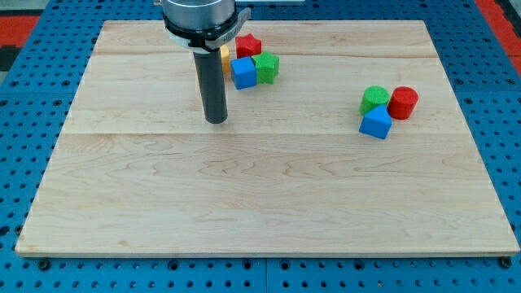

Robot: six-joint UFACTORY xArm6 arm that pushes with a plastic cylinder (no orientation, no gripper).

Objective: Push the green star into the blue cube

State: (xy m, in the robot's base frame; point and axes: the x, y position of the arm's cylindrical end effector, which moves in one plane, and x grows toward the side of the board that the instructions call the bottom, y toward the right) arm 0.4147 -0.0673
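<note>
1. The table (269, 203) is a pale wooden board that fills most of the view, lying on a blue perforated surface (24, 122).
2. My tip (216, 121) rests on the wood left of centre in the upper half of the board. It is the lower end of a straight dark rod hanging from the arm's round mount (199, 18) at the view's top. This tool has no jaws, so it is neither wide nor narrow and holds nothing.
3. Just to the right of the rod, a yellow block (224, 57) shows only as a sliver; its shape cannot be made out.
4. The blue cube (242, 72) sits right of the rod and above my tip, near it but apart.
5. A red star (248, 45) stands just above the blue cube, toward the view's top.
6. The green star (266, 67) lies against the blue cube's right side, seemingly touching it.
7. Well apart, toward the view's right, three more blocks cluster: a green cylinder (375, 98), a blue block with a pointed top (375, 123) just below it, and a red cylinder (403, 102) at the far right.
</note>
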